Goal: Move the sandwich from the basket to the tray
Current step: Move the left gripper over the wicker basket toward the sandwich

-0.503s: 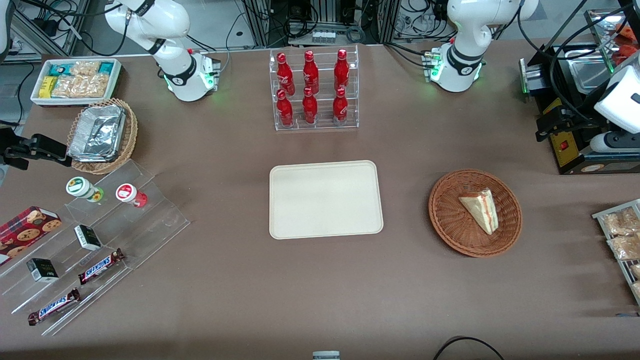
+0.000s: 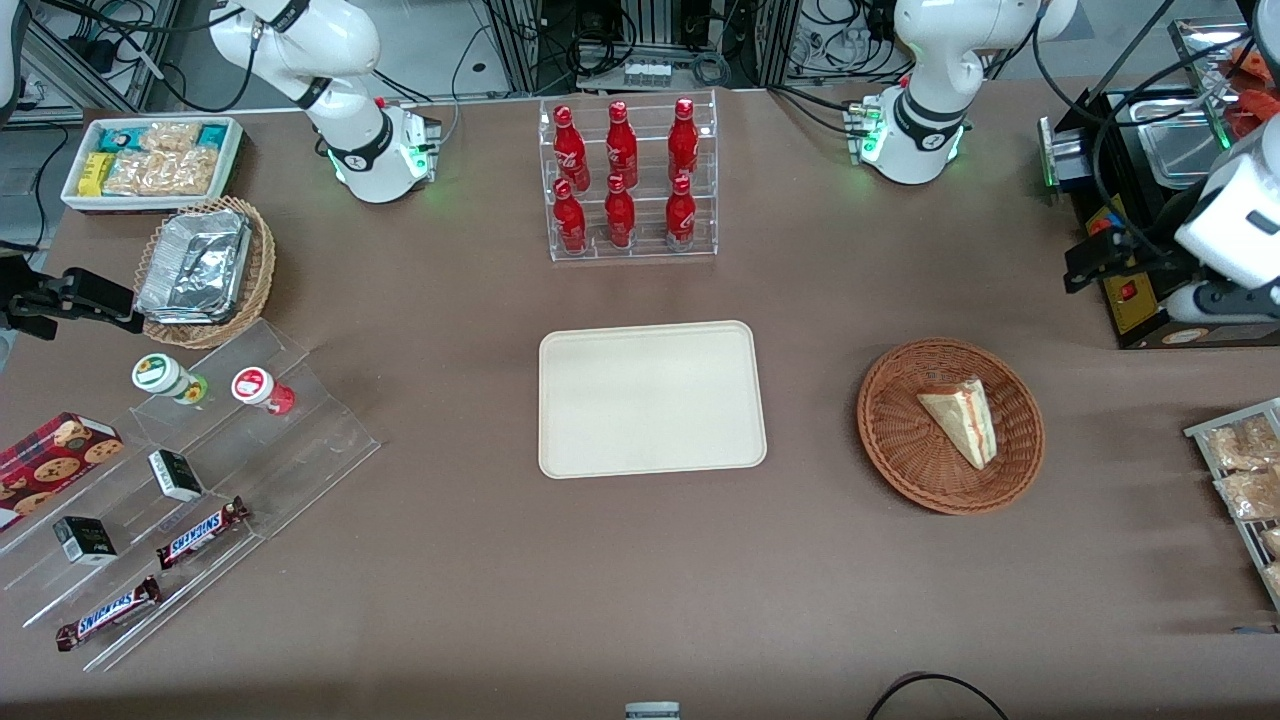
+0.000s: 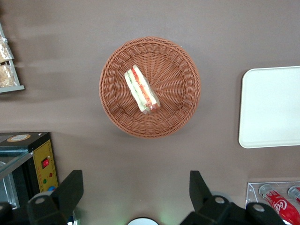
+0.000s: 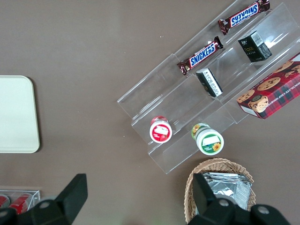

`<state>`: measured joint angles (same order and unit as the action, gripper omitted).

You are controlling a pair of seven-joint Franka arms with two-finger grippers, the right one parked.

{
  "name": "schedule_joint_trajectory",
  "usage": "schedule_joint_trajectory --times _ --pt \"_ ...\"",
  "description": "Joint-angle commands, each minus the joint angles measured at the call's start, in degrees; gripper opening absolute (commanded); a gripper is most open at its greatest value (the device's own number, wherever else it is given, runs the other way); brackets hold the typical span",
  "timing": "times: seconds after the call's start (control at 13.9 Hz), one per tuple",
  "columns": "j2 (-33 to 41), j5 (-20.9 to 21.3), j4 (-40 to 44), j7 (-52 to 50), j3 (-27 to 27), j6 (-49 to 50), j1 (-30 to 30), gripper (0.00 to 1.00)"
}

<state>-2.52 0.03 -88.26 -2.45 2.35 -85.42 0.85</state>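
Note:
The sandwich, a pale wedge with red, orange and green layers, lies in the round reddish-brown basket. The cream tray sits flat and bare beside the basket, toward the parked arm's end. My left gripper hovers high over the table, farther from the front camera than the basket and toward the working arm's end. Its fingers stand wide open with only brown tabletop between them.
A black appliance stands by the gripper at the table's edge. A wire rack of snack packets lies near the basket. A clear rack of red bottles stands farther back than the tray. An acrylic stepped display holds snacks.
The working arm's wrist and gripper have shifted slightly. Sandwich, basket and tray have not moved.

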Motion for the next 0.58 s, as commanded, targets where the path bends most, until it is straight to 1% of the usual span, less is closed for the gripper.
schedule_joint_trajectory --times 0.0,0.5 --pt "-1.88 1.03 -1.9 -0.8 0.19 -4.13 0.03 1.0" --pt "-1.88 0.85 -16.57 -6.06 0.2 -21.78 -0.06 1.0"
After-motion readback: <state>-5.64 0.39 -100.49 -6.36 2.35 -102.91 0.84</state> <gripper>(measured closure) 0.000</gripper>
